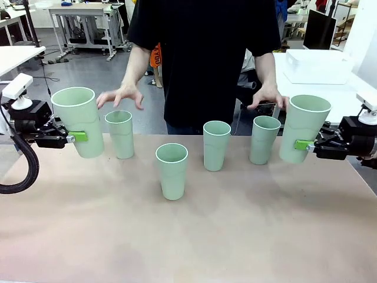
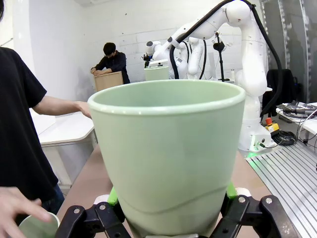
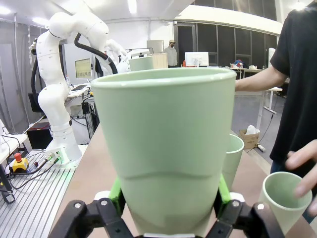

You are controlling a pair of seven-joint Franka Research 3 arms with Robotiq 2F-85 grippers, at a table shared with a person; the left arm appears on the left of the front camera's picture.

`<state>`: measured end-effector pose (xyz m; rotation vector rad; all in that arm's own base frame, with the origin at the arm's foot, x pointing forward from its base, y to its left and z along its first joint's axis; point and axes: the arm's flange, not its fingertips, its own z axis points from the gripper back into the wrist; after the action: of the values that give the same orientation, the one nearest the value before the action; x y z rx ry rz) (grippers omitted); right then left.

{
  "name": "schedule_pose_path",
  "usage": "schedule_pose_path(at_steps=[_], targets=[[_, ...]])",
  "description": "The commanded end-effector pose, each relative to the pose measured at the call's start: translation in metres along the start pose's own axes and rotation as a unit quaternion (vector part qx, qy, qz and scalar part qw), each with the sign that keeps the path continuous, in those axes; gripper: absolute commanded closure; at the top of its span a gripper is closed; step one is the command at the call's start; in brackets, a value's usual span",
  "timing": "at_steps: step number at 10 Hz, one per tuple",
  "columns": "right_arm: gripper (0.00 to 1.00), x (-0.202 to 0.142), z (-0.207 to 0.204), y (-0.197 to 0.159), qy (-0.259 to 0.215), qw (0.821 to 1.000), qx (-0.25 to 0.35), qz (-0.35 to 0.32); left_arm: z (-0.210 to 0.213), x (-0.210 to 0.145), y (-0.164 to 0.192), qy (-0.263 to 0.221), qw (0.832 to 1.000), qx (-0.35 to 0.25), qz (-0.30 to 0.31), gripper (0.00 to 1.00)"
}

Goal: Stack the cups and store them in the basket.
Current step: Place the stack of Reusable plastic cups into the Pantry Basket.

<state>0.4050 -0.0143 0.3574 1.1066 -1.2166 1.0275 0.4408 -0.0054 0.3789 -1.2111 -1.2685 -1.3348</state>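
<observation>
Left hand (image 1: 78, 137) clasps leftmost cup (image 1: 75, 115); right hand (image 1: 303, 144) clasps rightmost cup (image 1: 306, 124).

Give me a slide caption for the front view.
Left gripper holds one cup, right gripper a second cup; four cups stand on the table between them, a person's hands behind.

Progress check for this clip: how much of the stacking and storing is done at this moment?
Done: nothing is stacked or stored yet. In hand: the left gripper holds one cup raised and tilted, and the right gripper holds another cup. Left: four cups stand apart on the table, unnested. All six need stacking and moving to the white basket on the side table.
</observation>
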Motion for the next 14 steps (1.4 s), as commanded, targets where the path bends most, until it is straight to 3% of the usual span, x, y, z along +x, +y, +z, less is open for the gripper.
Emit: schedule_pose_path(at_steps=[1, 14], targets=[[0.16, 0.0018, -0.0015, -0.0001, 0.001, 1.000, -0.001, 0.005, -0.0001, 0.0030, 0.0010, -0.002, 1.000, -0.001, -0.003, 0.15], [0.16, 0.0018, -0.0015, -0.0001, 0.001, 1.000, -0.001, 0.005, -0.0001, 0.0030, 0.0010, -0.002, 1.000, -0.001, -0.003, 0.15]])
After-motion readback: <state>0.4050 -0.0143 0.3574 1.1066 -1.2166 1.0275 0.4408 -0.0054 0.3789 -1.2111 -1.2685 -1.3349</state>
